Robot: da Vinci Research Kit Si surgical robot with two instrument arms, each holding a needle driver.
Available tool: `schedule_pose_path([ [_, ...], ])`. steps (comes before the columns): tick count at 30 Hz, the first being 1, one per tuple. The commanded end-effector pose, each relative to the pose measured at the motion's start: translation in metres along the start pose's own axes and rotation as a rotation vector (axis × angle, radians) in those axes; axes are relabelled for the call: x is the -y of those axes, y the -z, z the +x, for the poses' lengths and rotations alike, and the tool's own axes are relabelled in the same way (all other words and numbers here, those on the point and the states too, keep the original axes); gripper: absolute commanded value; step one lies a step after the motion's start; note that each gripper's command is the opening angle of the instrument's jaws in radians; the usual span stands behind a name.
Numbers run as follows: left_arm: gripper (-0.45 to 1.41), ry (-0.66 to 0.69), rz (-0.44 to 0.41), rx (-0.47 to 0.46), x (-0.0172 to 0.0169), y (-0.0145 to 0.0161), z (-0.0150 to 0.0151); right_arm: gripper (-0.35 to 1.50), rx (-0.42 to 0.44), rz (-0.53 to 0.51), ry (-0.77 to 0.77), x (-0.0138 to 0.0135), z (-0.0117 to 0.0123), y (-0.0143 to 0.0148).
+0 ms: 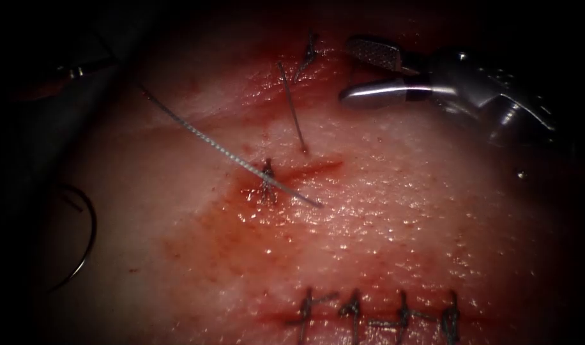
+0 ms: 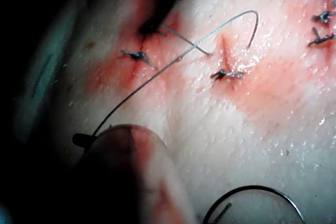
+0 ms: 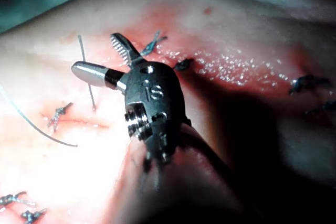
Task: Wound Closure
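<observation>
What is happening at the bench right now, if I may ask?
The right arm's tool hangs over the tissue with its jaws open, holding nothing. The curved needle lies free on the tissue at the far left, not in it. A loose thread crosses a knotted stitch at the cut.

Endoscope view: lit centre, dark vignetted edges, wet glare on the tissue point(image 1: 395, 211); wrist views have heavy shadows.
</observation>
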Motion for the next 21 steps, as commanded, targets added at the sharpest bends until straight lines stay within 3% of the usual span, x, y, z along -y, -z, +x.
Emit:
schedule_pose_path([
  [1,0.57,0.002,0.001,-0.004,-0.0003,-0.0009,0.0003,1.13,0.000,0.002,0.000,0.0001,-0.0005,-0.0007],
  [2,0.39,0.006,0.005,-0.006,-0.0003,-0.0010,0.0002,1.11,0.000,0.002,0.000,0.0001,-0.0005,-0.0007],
  [3,0.09,0.006,0.005,-0.006,-0.0003,-0.0011,0.0002,1.11,0.000,0.002,0.000,0.0001,-0.0005,-0.0007],
  [4,-0.42,0.011,0.006,-0.007,-0.0004,-0.0010,0.0001,1.09,0.003,0.003,0.000,0.0001,-0.0005,-0.0007],
  [7,-0.45,0.061,-0.060,-0.062,-0.0005,-0.0006,0.0000,1.06,0.009,0.006,0.043,0.0001,-0.0006,-0.0006],
  [9,-0.45,0.081,-0.116,-0.120,-0.0008,0.0000,0.0002,0.71,0.062,0.020,0.103,0.0004,-0.0007,-0.0004],
  [10,-0.45,0.083,-0.135,-0.129,-0.0010,0.0004,0.0003,0.71,0.078,0.026,0.152,0.0005,-0.0007,-0.0005],
  [12,-0.45,0.088,-0.148,-0.150,-0.0017,0.0014,0.0010,1.13,0.086,0.037,0.246,0.0011,-0.0007,-0.0011],
  [14,-0.45,0.093,-0.149,-0.172,-0.0024,0.0025,0.0018,1.28,0.088,0.058,0.335,0.0019,-0.0007,-0.0017],
  [21,-0.45,0.086,-0.131,-0.170,-0.0045,0.0068,0.0044,1.33,0.184,0.124,0.473,0.0034,-0.0020,-0.0027],
])
